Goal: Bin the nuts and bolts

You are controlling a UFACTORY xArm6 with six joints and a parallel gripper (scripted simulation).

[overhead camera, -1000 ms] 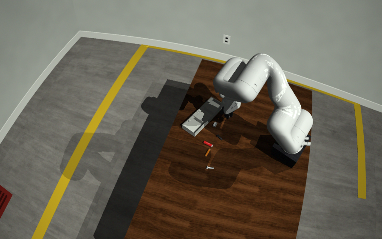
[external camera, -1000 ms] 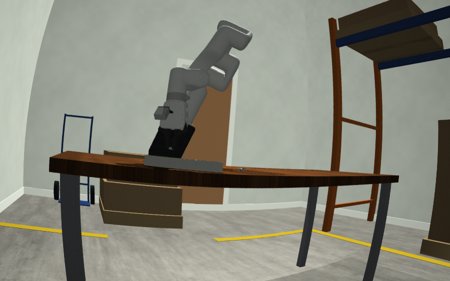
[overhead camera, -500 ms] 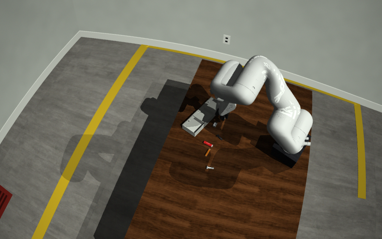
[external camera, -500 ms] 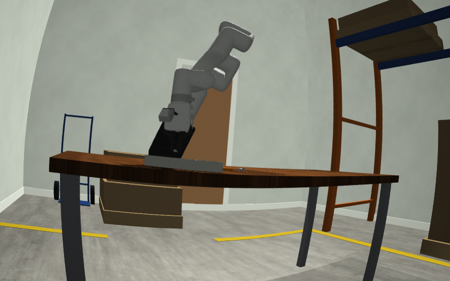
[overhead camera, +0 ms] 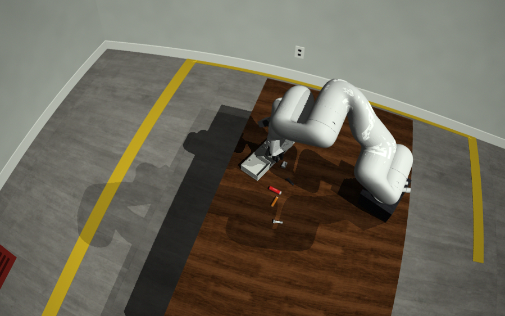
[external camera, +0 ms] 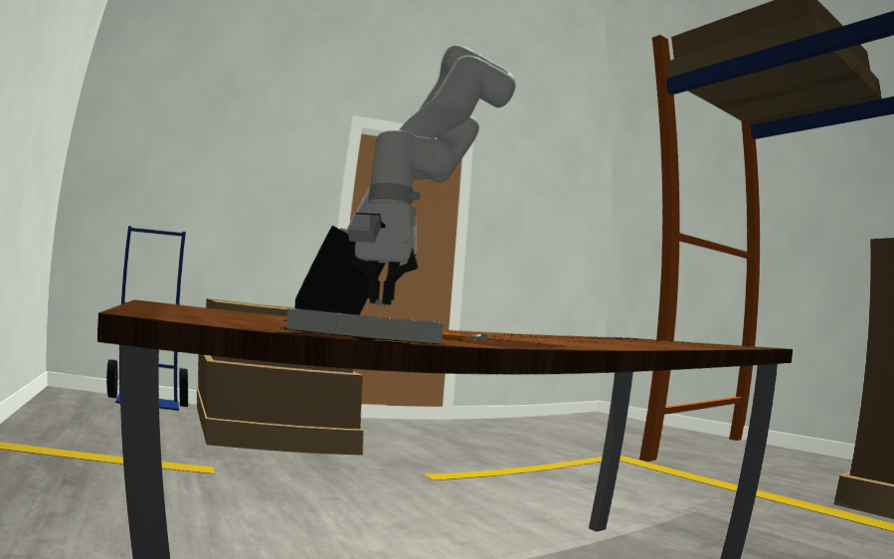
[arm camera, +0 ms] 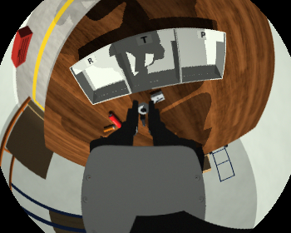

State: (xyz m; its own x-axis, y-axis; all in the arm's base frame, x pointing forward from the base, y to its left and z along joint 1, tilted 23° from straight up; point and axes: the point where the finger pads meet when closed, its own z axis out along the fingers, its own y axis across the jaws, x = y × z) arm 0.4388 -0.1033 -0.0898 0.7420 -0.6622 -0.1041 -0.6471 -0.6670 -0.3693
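My gripper (overhead camera: 277, 158) (external camera: 381, 299) (arm camera: 143, 107) is shut on a small grey nut (external camera: 379, 302) (arm camera: 143, 109) and holds it above the table, beside the row of bins. The bin marked R (overhead camera: 249, 173) (external camera: 417, 331) (arm camera: 111, 92) is the left one of the joined row in the wrist view; nothing shows inside it there. A silver bolt (overhead camera: 277, 222) (external camera: 479, 336) lies on the table, beyond the orange piece from the bins. I cannot make the bolt out in the wrist view.
Bin T (arm camera: 154, 80) adjoins R, and P (arm camera: 201, 74) adjoins T. A grey block with dark marks (overhead camera: 283, 164) (arm camera: 157, 97) lies close to the bins. A small black piece (overhead camera: 290, 181) (arm camera: 143, 121), a red cylinder (overhead camera: 274, 190) (arm camera: 115, 120) and an orange piece (overhead camera: 274, 201) (arm camera: 110, 129) lie on the table.
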